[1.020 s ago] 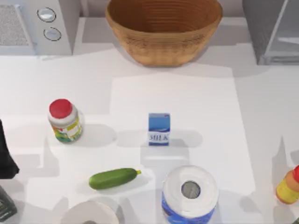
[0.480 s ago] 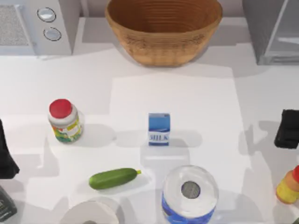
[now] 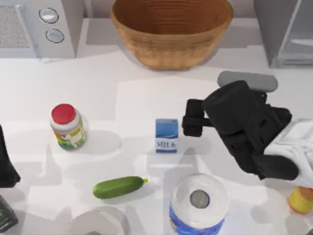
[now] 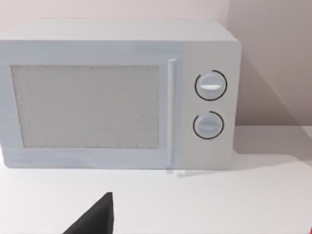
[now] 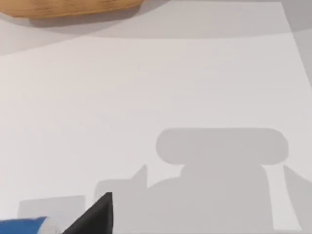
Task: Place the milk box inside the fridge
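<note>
Top view: milk box (image 3: pixel 166 135) upright near table centre, "MILK" band facing the camera, nothing gripping it; right gripper (image 3: pixel 191 118) just beside the carton on its right, arm reaching in from the right edge; its two black fingers (image 3: pixel 194 106) point down toward the table, spread left and right, only the left one clearly seen near the box, nothing held between them; can't tell from this angle whether the fingertips touch the carton; fridge (image 3: pixel 283 32) at far right back corner, dark grey side and pale inner panel in partial view, well apart from the box; wicker basket (image 3: pixel 171 30) at back centre; microwave (image 3: pixel 36 27) with two round knobs at back left; red-capped jar (image 3: pixel 67 126) left of the box; cucumber (image 3: pixel 119 187) lying front-left of it; paper roll (image 3: pixel 199 203) with blue wrap directly in front of the box; second roll (image 3: pixel 94 224) at the front edge; yellow bottle (image 3: pixel 301 199) at right front, partly hidden behind the right arm; left arm (image 3: pixel 7 164) parked at the left edge, can't tell its finger state; right wrist view: blue top of the carton (image 5: pixel 27 226) at the frame corner, one dark fingertip (image 5: pixel 95 217) beside it, gripper shadow on the white table (image 5: pixel 146 97), basket rim (image 5: pixel 68 7) farther off; left wrist view: microwave front (image 4: pixel 117 92) and one dark fingertip (image 4: pixel 95 217).
</note>
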Available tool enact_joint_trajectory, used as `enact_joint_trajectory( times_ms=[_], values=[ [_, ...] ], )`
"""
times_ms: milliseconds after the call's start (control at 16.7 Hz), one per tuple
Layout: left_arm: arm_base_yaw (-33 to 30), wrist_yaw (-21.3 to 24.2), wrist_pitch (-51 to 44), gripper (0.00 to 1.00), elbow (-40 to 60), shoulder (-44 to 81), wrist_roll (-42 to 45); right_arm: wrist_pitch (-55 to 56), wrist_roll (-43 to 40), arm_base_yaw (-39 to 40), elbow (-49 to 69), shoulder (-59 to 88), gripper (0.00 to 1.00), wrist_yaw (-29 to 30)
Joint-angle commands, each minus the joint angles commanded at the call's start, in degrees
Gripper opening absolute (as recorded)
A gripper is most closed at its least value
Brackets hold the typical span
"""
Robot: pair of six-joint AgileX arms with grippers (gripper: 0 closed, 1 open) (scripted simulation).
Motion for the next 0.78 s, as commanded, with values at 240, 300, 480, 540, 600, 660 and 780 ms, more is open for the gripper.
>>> enact_joint_trajectory(
  times_ms=[240, 300, 480, 540, 600, 660, 780],
  values=[
    [0.0, 0.0, 0.0, 1.0, 0.0, 0.0, 0.0, 1.54, 4.57, 8.5, 9.51, 15.13, 1.0, 6.22],
    [0.0, 0.0, 0.0, 1.0, 0.0, 0.0, 0.0, 1.83, 5.28, 10.04, 11.18, 17.9, 1.0, 7.37],
    [0.0, 0.0, 0.0, 1.0, 0.0, 0.0, 0.0, 2.32, 6.43, 12.81, 14.01, 23.3, 1.0, 9.61],
    [0.0, 0.0, 0.0, 1.0, 0.0, 0.0, 0.0, 2.36, 6.55, 13.13, 14.29, 24.01, 1.0, 9.9],
    [0.0, 0.0, 0.0, 1.0, 0.0, 0.0, 0.0, 2.37, 6.57, 13.19, 14.34, 24.16, 1.0, 9.96],
    [0.0, 0.0, 0.0, 1.0, 0.0, 0.0, 0.0, 2.37, 6.57, 13.19, 14.34, 24.16, 1.0, 9.96],
    [0.0, 0.0, 0.0, 1.0, 0.0, 0.0, 0.0, 2.37, 6.57, 13.19, 14.34, 24.16, 1.0, 9.96]
  ],
)
